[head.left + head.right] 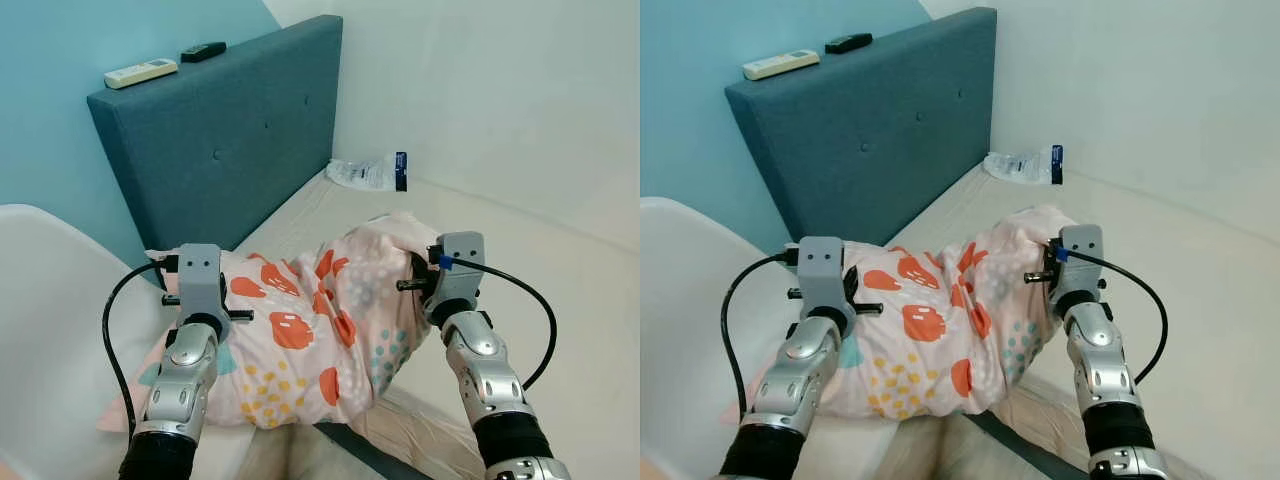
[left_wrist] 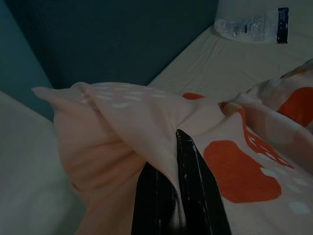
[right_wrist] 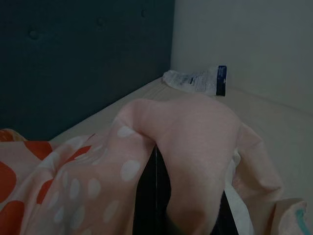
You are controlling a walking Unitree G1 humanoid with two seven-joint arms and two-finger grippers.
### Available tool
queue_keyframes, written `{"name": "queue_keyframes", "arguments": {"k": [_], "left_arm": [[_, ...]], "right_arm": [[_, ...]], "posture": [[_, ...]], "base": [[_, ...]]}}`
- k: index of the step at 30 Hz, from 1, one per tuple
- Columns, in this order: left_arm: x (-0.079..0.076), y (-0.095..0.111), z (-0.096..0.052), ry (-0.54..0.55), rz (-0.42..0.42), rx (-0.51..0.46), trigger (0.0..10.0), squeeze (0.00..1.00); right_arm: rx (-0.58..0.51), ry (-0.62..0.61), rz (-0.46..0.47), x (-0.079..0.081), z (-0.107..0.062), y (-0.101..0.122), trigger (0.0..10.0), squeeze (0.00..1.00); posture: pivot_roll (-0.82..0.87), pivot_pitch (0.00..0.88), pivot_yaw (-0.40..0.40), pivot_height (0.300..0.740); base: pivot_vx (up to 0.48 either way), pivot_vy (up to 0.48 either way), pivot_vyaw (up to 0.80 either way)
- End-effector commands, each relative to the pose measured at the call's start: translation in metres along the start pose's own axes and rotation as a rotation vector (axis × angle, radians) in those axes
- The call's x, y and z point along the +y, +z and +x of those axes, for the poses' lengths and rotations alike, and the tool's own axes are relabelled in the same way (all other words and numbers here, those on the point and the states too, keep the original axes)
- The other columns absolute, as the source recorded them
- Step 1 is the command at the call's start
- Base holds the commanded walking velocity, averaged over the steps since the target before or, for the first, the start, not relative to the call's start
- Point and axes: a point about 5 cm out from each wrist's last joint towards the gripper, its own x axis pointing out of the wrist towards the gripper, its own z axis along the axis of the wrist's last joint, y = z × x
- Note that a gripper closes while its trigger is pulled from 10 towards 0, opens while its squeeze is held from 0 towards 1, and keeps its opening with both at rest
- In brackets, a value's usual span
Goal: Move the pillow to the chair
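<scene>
Fingers (image 2: 195,186) pinching pillow (image 1: 300,330), bed (image 1: 560,290), blue headboard (image 1: 230,130)

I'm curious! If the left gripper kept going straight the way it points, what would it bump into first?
Past the pillow it grips, probably the blue headboard, though depth is hard to judge.

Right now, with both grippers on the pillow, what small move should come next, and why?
Probably carry it a little further to the robot's left and lower it. The left gripper and right gripper each pinch an end of the pillow, whose left end already overlaps the white chair while the rest hangs over the bed.
</scene>
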Motion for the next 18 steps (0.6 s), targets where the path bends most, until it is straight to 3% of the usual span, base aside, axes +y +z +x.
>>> {"name": "queue_keyframes", "arguments": {"k": [1,11,18], "left_arm": [[-0.0053,0.0114,0.0017,-0.022,0.009,-0.043,10.0,0.00],[-0.0047,0.0063,-0.0047,-0.019,0.015,-0.037,10.0,0.00],[-0.0003,0.0113,0.0048,-0.013,0.029,-0.037,10.0,0.00]], "right_arm": [[-0.054,0.010,-0.009,0.0007,0.0012,0.0128,10.0,0.00],[-0.035,0.010,-0.004,0.0027,-0.0033,0.0049,10.0,0.00],[-0.011,-0.026,0.039,0.0040,0.0039,0.0038,10.0,0.00]], "posture": [[-0.02,0.103,-0.031,0.740],[-0.01,0.082,-0.028,0.740],[0.00,0.054,-0.008,0.740]], "base": [[0.000,0.000,0.00],[0.000,0.000,0.00],[0.000,0.000,-0.11]]}}
